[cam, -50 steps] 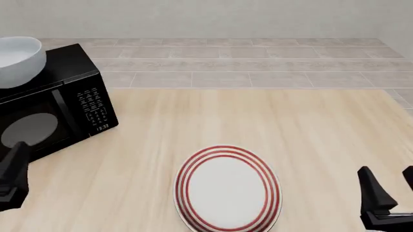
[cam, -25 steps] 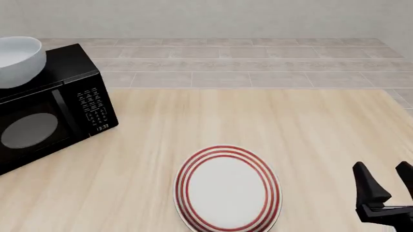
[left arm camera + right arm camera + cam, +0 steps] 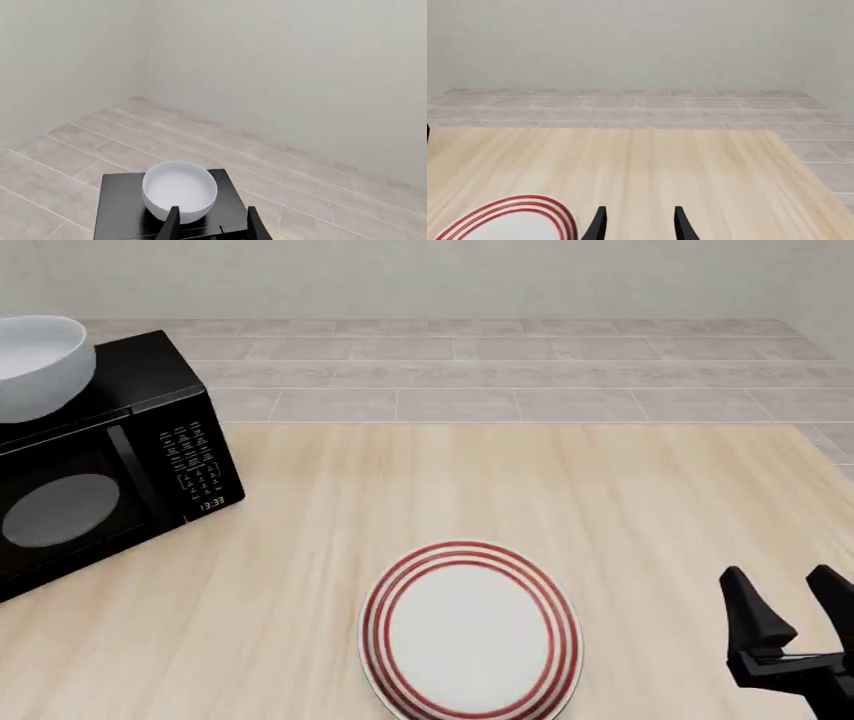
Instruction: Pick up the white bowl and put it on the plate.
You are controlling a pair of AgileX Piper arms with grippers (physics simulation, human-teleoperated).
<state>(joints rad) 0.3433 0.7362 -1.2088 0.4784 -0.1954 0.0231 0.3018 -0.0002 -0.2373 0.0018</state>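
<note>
The white bowl (image 3: 38, 365) sits upright on top of the black microwave (image 3: 107, 460) at the far left of the table. It also shows in the left wrist view (image 3: 180, 190), just beyond my left gripper (image 3: 212, 220), which is open and empty above the microwave's top. The left gripper is out of the front view. The plate (image 3: 471, 630), white with red rings, lies flat near the table's front middle; its edge shows in the right wrist view (image 3: 520, 220). My right gripper (image 3: 787, 605) is open and empty, to the right of the plate.
The microwave's top (image 3: 127, 210) bears only the bowl. The light wooden table (image 3: 534, 490) ends at a tiled floor (image 3: 507, 370) with a plain wall behind. The table's right edge (image 3: 827, 455) lies near the right gripper.
The left gripper has left the front view from the lower left. The right gripper has shifted a little to the left and risen further into view.
</note>
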